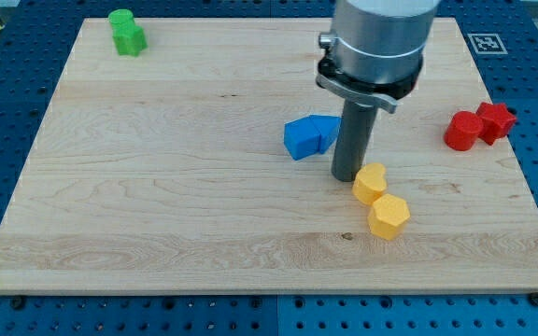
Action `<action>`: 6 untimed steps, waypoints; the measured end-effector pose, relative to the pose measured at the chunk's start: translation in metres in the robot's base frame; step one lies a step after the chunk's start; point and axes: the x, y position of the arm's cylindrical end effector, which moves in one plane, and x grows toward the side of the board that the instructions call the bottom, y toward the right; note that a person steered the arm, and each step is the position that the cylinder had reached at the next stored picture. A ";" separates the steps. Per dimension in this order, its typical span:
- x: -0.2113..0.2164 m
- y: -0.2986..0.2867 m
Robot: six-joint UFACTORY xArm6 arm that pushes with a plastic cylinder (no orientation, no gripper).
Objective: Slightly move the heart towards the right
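Note:
The yellow heart (370,183) lies on the wooden board (157,205), right of the middle. My tip (346,178) stands just at the heart's left side, touching it or nearly so. A yellow hexagon (389,217) sits right below the heart, close to it. The rod hangs from the large grey arm end (374,47) at the view's top.
Two blue blocks (308,136) lie together just left of the rod. A red round block (460,131) and a red star-like block (497,120) sit at the board's right edge. Green blocks (127,32) lie at the top left corner.

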 end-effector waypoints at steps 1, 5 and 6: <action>0.000 0.007; 0.002 -0.014; -0.001 -0.015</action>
